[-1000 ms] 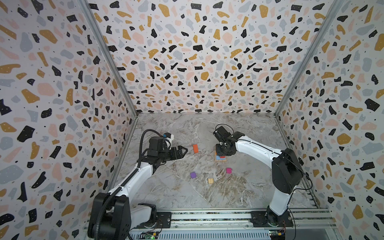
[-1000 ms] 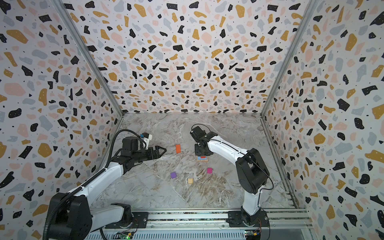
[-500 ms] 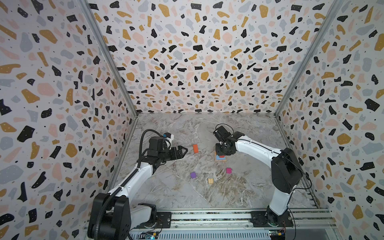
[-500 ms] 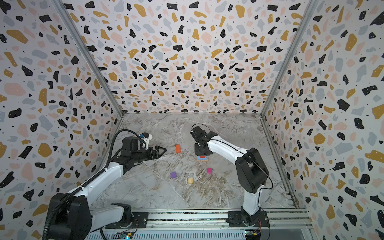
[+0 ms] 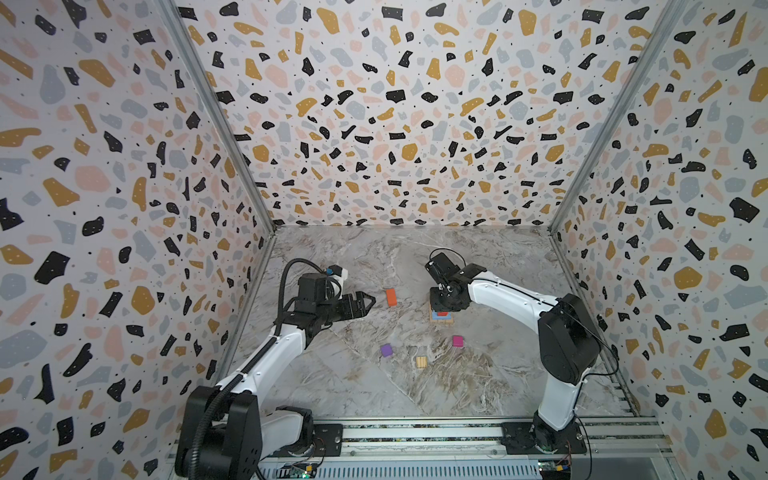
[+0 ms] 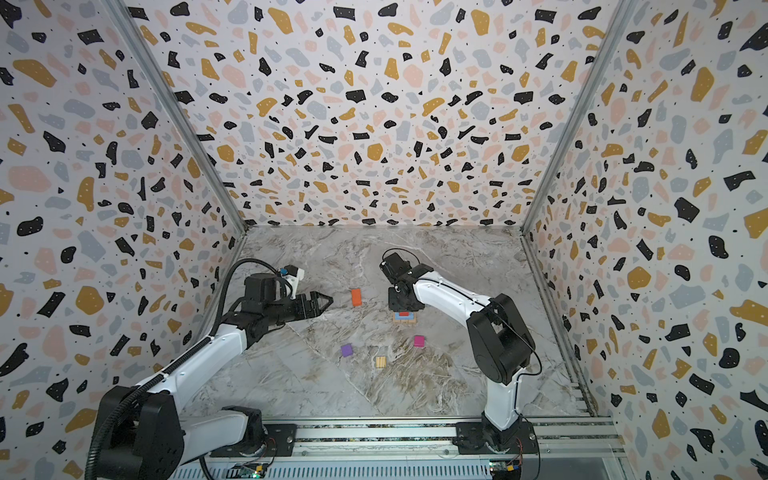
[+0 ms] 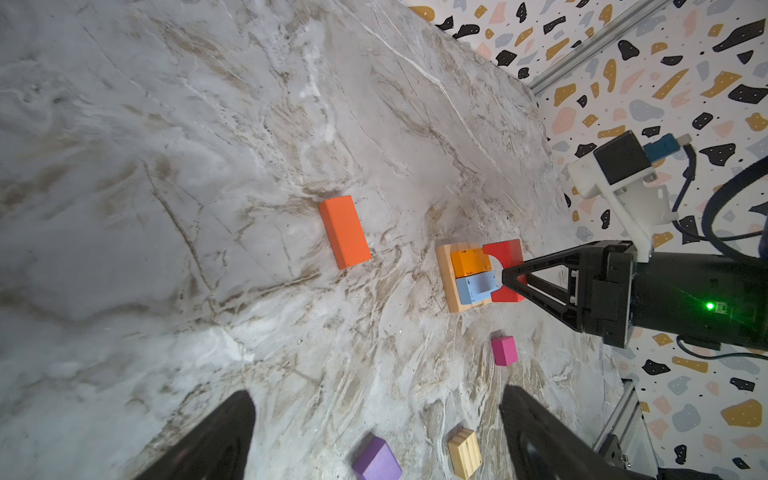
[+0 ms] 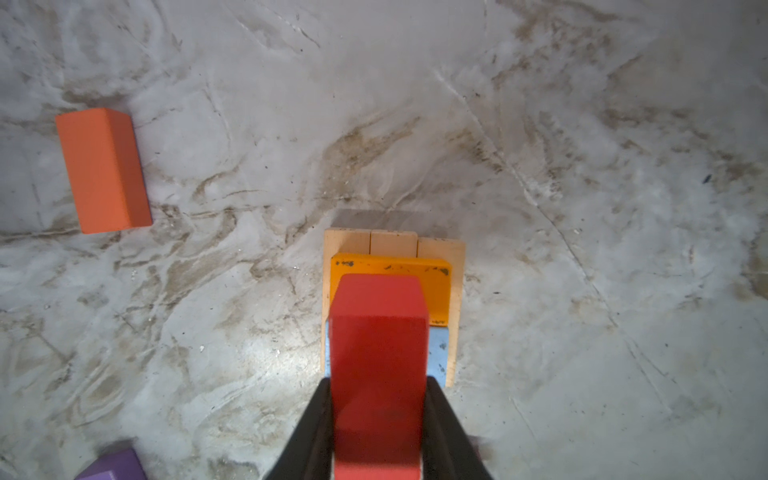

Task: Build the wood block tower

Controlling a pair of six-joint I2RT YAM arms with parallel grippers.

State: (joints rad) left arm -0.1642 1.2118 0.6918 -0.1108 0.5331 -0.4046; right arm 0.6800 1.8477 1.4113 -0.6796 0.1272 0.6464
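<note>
The tower [image 5: 441,316] [image 6: 404,317] stands mid-table: a tan plank base [image 8: 392,243] [image 7: 446,286] with an orange block [image 8: 436,286] and a blue block [image 8: 438,353] side by side on it. My right gripper [image 8: 378,386] [image 5: 444,305] [image 6: 404,306] points straight down over it, shut on a red arch block [image 8: 378,353] [image 7: 505,253] at the orange and blue layer. I cannot tell whether the red block touches that layer. My left gripper [image 7: 376,399] [image 5: 370,300] [image 6: 328,300] hovers open and empty to the left of the tower.
A loose orange brick [image 5: 390,297] [image 6: 355,297] [image 7: 345,232] [image 8: 103,170] lies between the grippers. Nearer the front lie a purple cube [image 5: 386,350] [image 7: 377,459], a small tan block [image 5: 421,362] [image 7: 464,453] and a pink cube [image 5: 457,341] [image 7: 504,350]. Patterned walls enclose three sides.
</note>
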